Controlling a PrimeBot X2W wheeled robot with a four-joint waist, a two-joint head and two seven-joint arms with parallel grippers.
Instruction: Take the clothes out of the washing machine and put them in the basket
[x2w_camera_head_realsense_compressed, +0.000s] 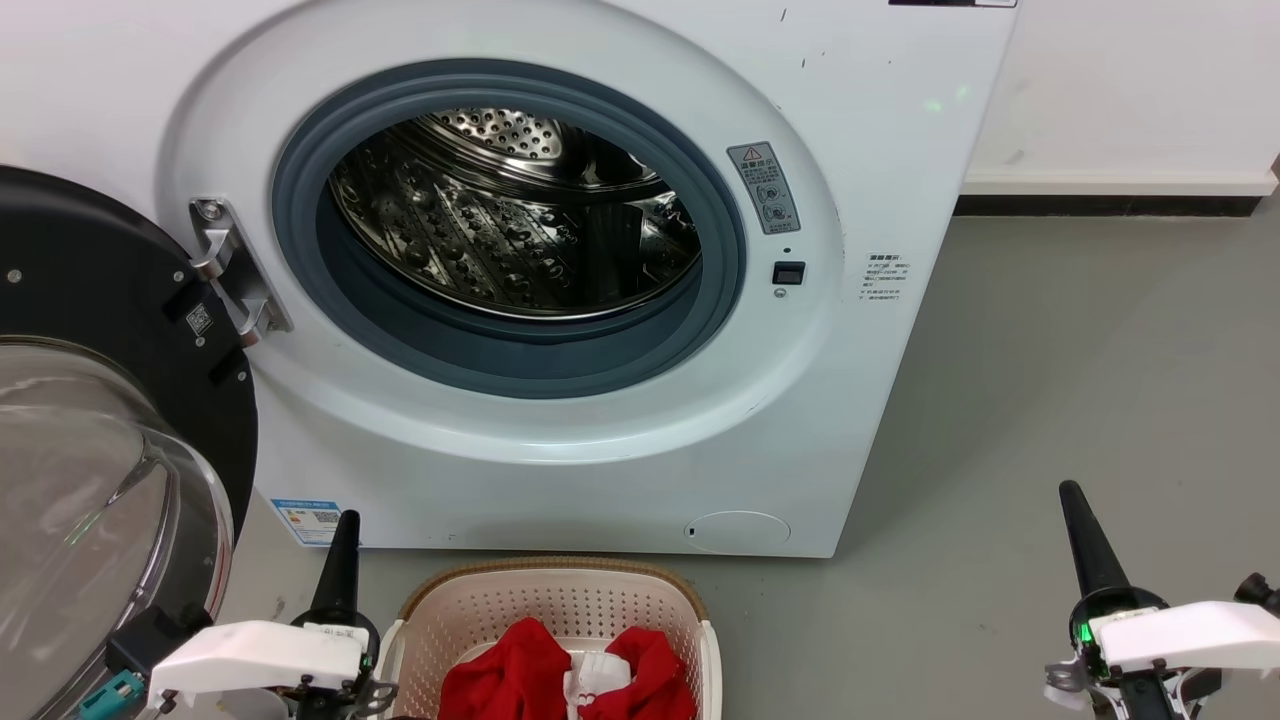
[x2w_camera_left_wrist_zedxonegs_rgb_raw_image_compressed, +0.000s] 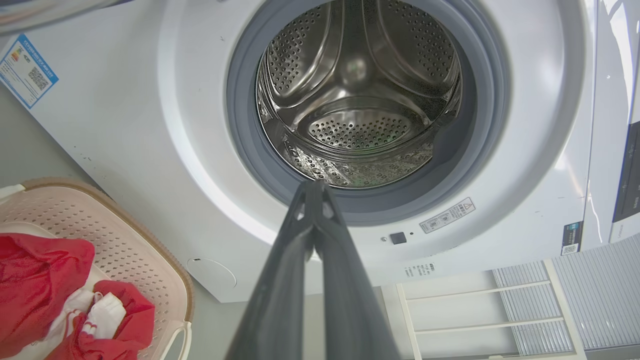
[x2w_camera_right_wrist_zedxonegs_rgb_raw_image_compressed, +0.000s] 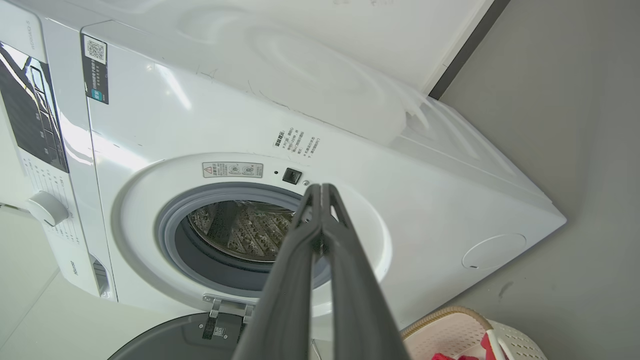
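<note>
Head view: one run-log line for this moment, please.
drum empty | clothes in basket | door open | left gripper shut, holding nothing | right gripper shut, holding nothing

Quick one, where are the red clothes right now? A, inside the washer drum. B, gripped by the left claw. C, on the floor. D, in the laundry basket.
D: the red clothes lie in the cream basket in front of the washing machine, whose steel drum looks bare.

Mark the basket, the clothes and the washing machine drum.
basket (x2w_camera_head_realsense_compressed: 560, 605), head view, perforated inner back wall.
clothes (x2w_camera_head_realsense_compressed: 510, 665), head view, left red garment's fold.
washing machine drum (x2w_camera_left_wrist_zedxonegs_rgb_raw_image_compressed: 360, 127), left wrist view, perforated steel surface.
</note>
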